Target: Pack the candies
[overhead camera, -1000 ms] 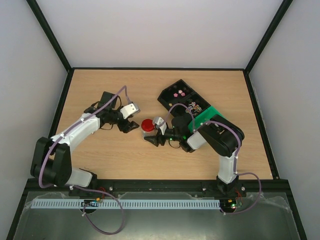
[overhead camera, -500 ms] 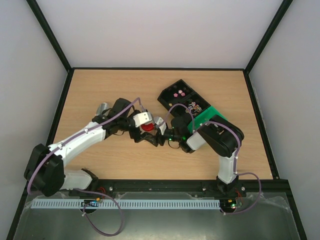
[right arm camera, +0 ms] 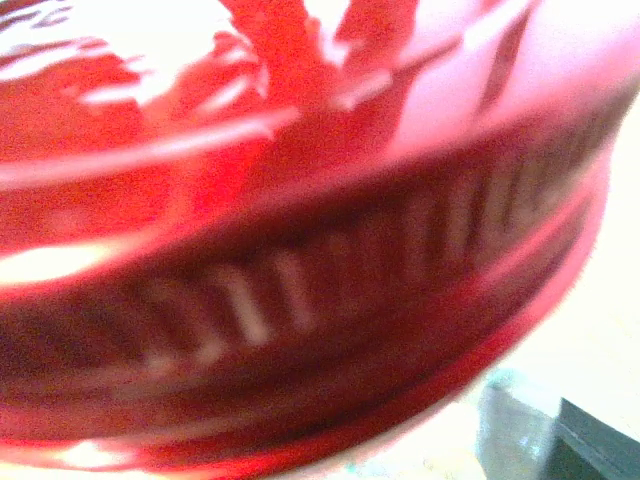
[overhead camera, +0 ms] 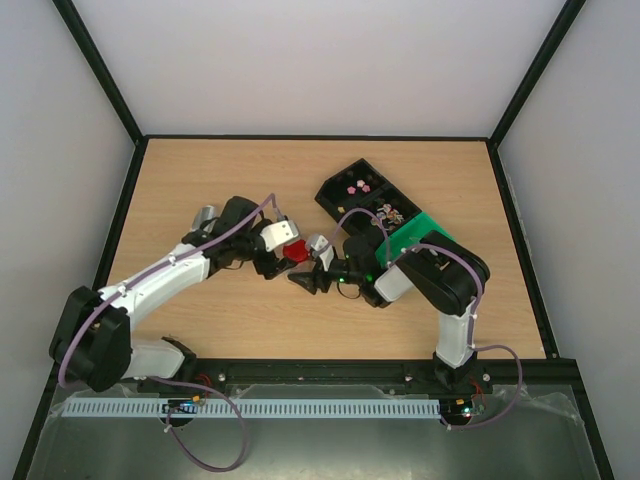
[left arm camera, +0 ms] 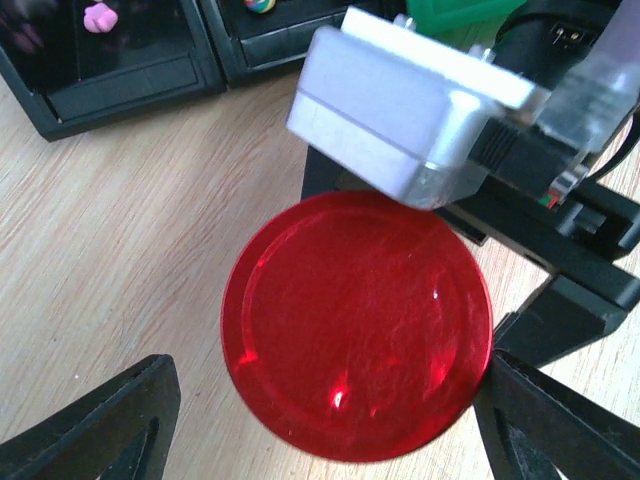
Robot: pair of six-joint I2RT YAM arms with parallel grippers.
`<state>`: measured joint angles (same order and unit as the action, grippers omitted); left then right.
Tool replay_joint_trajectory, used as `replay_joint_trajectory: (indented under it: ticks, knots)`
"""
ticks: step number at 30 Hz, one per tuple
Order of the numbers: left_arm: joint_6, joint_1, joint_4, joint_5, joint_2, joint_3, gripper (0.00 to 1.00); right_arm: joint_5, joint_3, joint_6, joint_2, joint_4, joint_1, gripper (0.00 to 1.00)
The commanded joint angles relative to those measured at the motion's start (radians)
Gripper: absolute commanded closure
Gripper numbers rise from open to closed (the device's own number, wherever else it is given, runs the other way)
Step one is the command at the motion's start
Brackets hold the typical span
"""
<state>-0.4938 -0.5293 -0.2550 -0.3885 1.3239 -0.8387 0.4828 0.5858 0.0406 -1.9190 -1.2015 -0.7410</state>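
The candies lie in a black tray (overhead camera: pixel 335 195): pink ones (overhead camera: pixel 358 186) and mixed-colour ones (overhead camera: pixel 388 213). One pink candy (left arm camera: pixel 100 16) shows at the top of the left wrist view. A round red lid (overhead camera: pixel 296 251) sits on a small clear jar. My left gripper (overhead camera: pixel 288 258) is open, with its jaws on either side of the lid (left arm camera: pixel 355 325): the right jaw is at the rim and the left jaw stands apart. My right gripper (overhead camera: pixel 306 278) holds the jar below the lid. The lid's ribbed side (right arm camera: pixel 300 290) fills the right wrist view and hides most of the fingers.
A silver metal scoop (overhead camera: pixel 207 215) lies on the table behind my left arm. A green part (overhead camera: pixel 418 228) sits at the tray's near end, beside my right arm. The right wrist's silver camera block (left arm camera: pixel 400 110) is just behind the lid.
My left arm has swung right from beside the scoop to the red lid and now straddles it. The right arm and the jar have stayed in place.
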Motion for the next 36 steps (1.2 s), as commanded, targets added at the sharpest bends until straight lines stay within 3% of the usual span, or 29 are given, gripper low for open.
replay_joint_trajectory:
  ticks: [1,9,14,22,29,36]
  knots:
    - [-0.055,0.059,-0.033,0.074,-0.012,0.015,0.19,0.027,-0.039,0.017,0.026,0.030,-0.009,0.59]
    - [-0.080,0.135,-0.070,0.064,-0.027,0.021,0.23,0.027,-0.051,0.017,0.034,0.031,-0.009,0.60]
    - [-0.199,0.112,-0.190,-0.164,-0.091,0.020,0.17,0.005,-0.042,0.009,0.025,0.037,-0.009,0.61]
    - [0.002,-0.014,0.003,-0.063,-0.063,0.034,0.05,-0.008,-0.037,0.000,0.023,0.036,-0.020,0.61]
    - [0.023,-0.052,0.028,-0.018,-0.009,0.017,0.13,0.001,-0.040,0.010,0.026,0.037,-0.025,0.60]
    - [0.042,0.001,0.013,-0.026,-0.003,0.021,0.20,0.027,-0.048,0.028,0.030,0.034,-0.025,0.61]
